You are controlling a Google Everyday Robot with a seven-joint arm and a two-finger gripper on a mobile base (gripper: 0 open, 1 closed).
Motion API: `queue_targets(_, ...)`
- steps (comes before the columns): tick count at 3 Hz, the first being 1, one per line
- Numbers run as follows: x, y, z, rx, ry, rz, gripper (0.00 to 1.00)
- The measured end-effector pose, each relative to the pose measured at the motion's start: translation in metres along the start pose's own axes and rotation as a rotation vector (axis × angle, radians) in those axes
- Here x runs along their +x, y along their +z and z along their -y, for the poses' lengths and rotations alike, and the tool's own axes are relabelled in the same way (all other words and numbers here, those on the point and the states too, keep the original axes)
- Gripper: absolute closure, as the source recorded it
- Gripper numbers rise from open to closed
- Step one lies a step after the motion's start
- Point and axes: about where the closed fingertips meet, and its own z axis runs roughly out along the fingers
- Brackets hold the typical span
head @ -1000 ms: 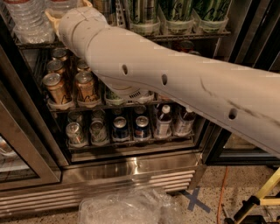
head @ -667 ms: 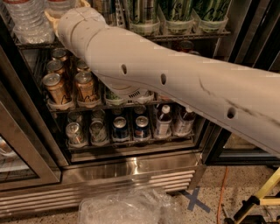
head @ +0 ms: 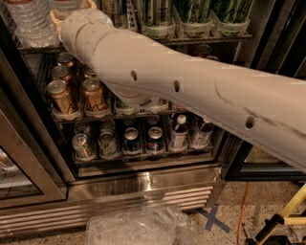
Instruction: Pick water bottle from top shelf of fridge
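Clear, ribbed plastic water bottles [head: 28,21] stand at the far left of the top shelf [head: 210,38], a dark wire rack spanning the fridge [head: 143,184], which is a stainless-steel drinks cooler with a vented base. The gripper [head: 71,8] is at the upper left edge of the view, at top-shelf height and just right of the bottles. Whether it touches one cannot be told, but it is clenched. The thick beige robot arm [head: 191,95] runs diagonally from the right edge up to the gripper, hiding much of the middle rack. Further right on the top shelf, green-labelled drinks [head: 191,14] sit in clear cups. At the left of the middle rack, gold cans [head: 60,95] stand in rows. The bottom rack holds silver and blue cans [head: 129,139] and small bottles [head: 178,136]. On the speckled floor [head: 267,194] before the cooler lie a crumpled clear plastic bag [head: 138,227], a blue tape cross [head: 213,217] and an orange cable [head: 241,210].
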Motion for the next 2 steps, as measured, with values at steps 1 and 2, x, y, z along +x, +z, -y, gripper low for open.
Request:
queue_targets(1,-0.008,0.0,0.0,0.0,-0.012,0.02,1.0)
queue_targets(2,-0.026,-0.003,0.002,0.008,-0.032,0.063,1.0)
